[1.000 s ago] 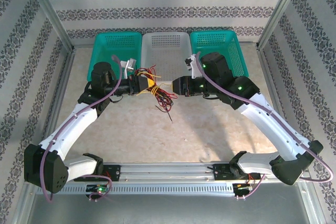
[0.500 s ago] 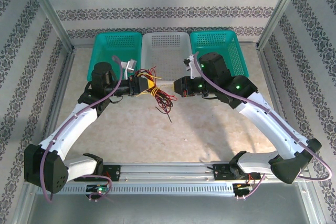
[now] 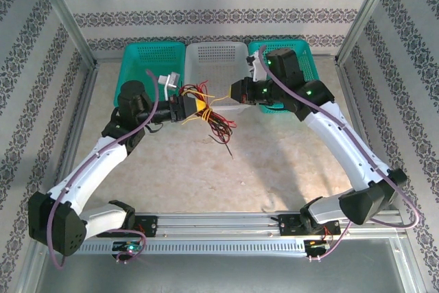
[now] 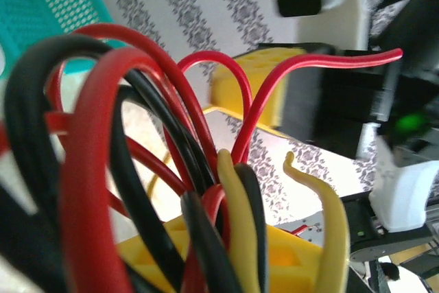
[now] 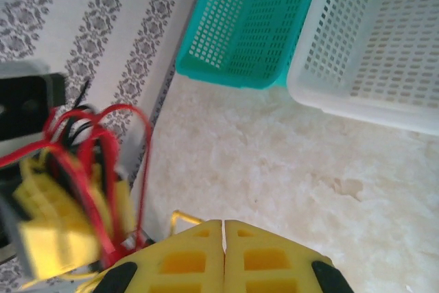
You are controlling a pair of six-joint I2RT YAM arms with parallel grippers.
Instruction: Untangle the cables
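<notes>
Because the left end effector (image 3: 190, 107) is nearly closed on the gathered middle of the cables (image 3: 214, 120), the bundle is held up just in front of the white basket (image 3: 219, 66), with loose ends drooping toward the table (image 3: 274, 162). The right end effector (image 5: 223, 230) has its pads pressed together close beside the bundle; whether a strand is pinched cannot be told. The red, black and yellow strands are probably light, limp and springy, so they may slip or recoil. Grasp a single strand near a free end, away from the knot.
</notes>
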